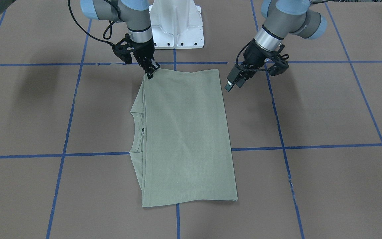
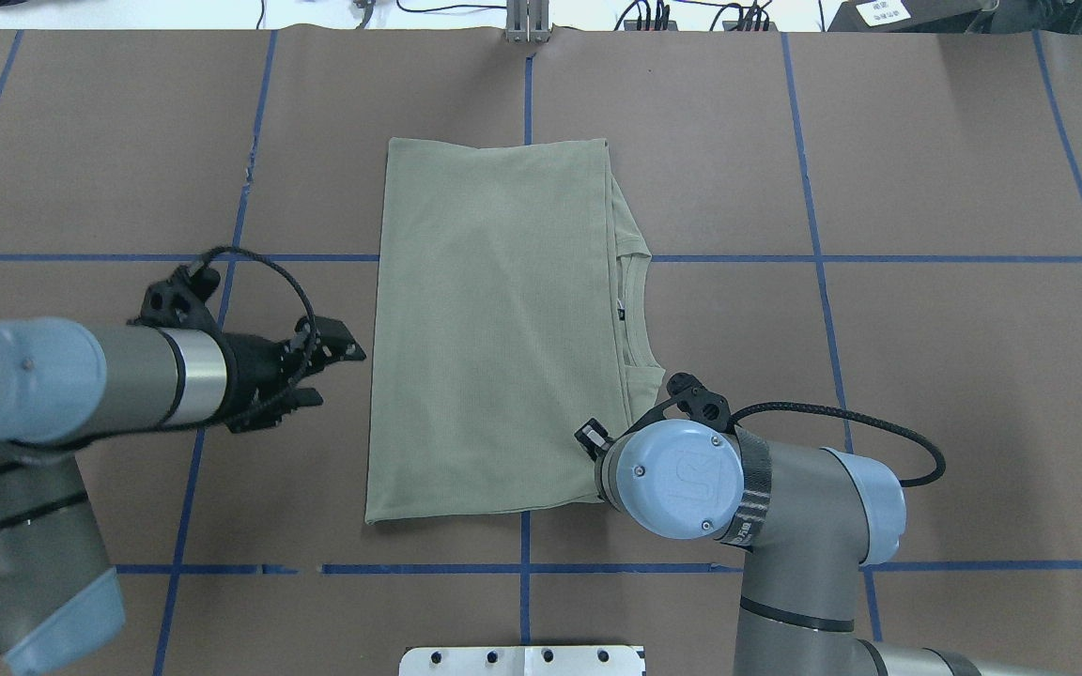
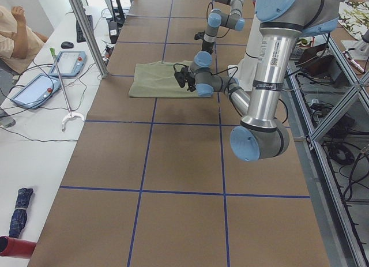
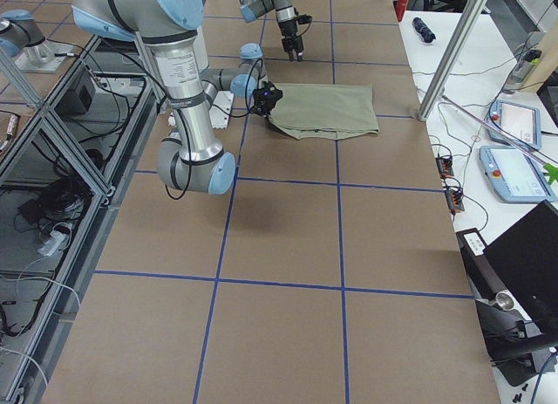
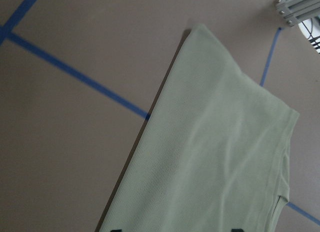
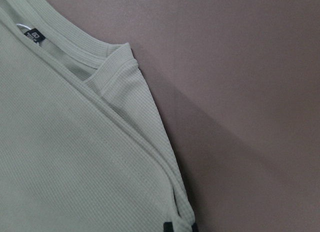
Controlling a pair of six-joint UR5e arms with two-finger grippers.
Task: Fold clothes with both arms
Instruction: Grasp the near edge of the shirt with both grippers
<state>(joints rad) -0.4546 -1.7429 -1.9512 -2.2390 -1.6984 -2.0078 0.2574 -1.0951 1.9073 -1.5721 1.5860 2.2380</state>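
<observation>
Lying folded into a rectangle at the middle of the brown, blue-taped table [image 1: 327, 186], the sage-green knit shirt [image 1: 184, 132] has its round collar [image 1: 134, 132] toward the table's right end. The black two-finger right gripper [image 1: 150, 75] pinches the shirt's corner nearest the robot's edge. The black left gripper [image 1: 233, 85], fingers spread, hovers just beside the neighbouring corner.

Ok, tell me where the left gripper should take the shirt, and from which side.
Probably the shirt at its robot-side corner, approached low from where the left gripper hovers open: it lies flat, and the right gripper pinches the matching corner.
</observation>
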